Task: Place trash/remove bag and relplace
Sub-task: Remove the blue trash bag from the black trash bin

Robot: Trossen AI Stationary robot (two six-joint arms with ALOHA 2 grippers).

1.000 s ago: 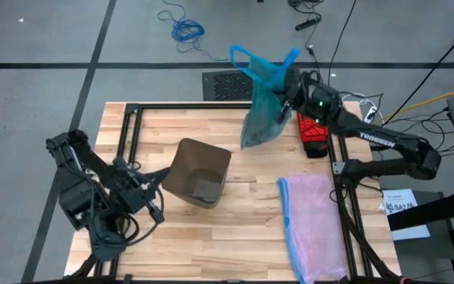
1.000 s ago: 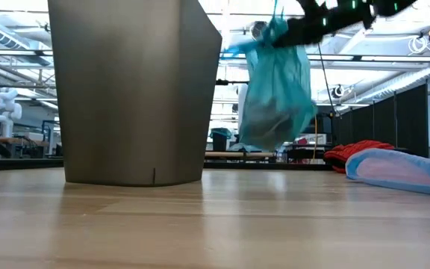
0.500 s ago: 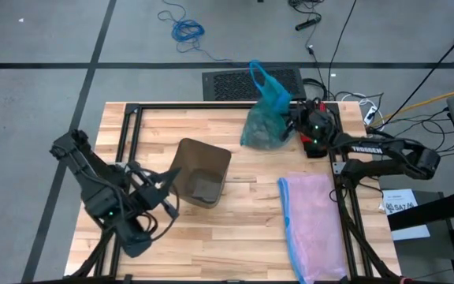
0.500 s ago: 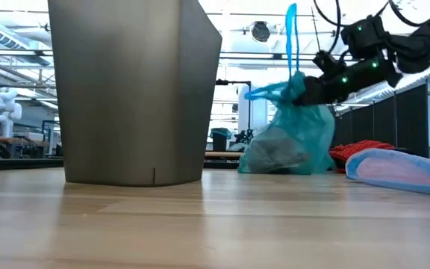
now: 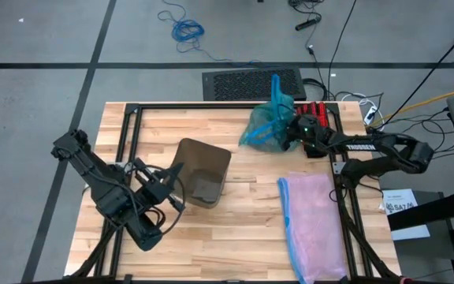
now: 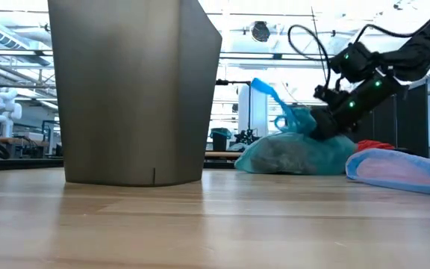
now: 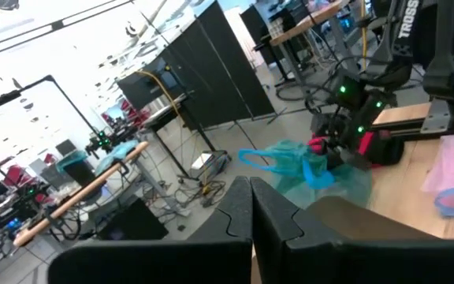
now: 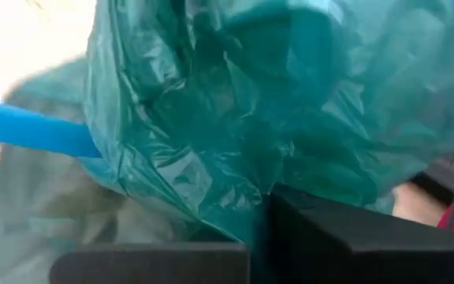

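Bag slumped on table near far edge, handle up, my right gripper pinching it, left gripper pressed together by bin, open wood between.

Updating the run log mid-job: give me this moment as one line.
right gripper: shut on teal bag | bag: resting on table | bin: unlined | left gripper: shut beside bin

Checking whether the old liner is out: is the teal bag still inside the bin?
No: the high view shows the teal bag lying on the table beside the bin, clamped by the right gripper.
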